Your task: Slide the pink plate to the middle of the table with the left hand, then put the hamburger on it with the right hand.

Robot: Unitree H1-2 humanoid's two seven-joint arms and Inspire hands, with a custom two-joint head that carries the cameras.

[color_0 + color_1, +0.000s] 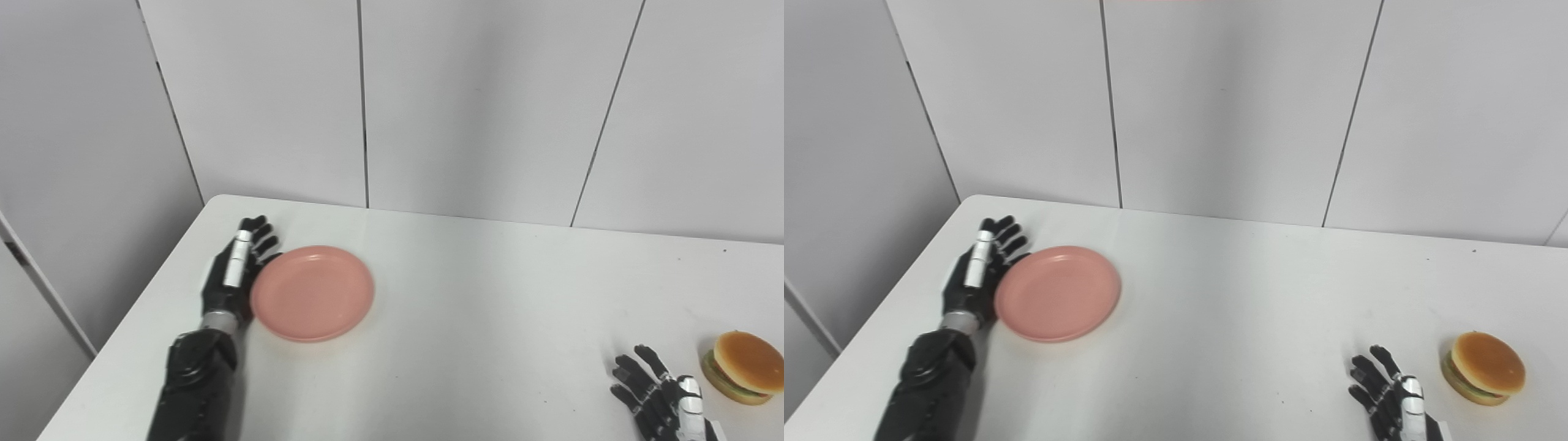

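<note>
the left hand [236, 275] is lying flat with fingers spread against the pink plate [312, 293] near the table's [490, 318] left edge; the right hand [661, 398], fingers apart and empty, is waiting beside the hamburger [744, 366] near the right edge.

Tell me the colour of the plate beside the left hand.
Pink, plain with no pattern. The plate shows best in the left eye view.

My right robot hand [664, 398] is cut off at the wrist by the bottom edge, my left robot hand's [236, 272] palm side is hidden vs. the pink plate [312, 293] rim, so contact there's unclear, & table [490, 318] edges run out of frame.
</note>
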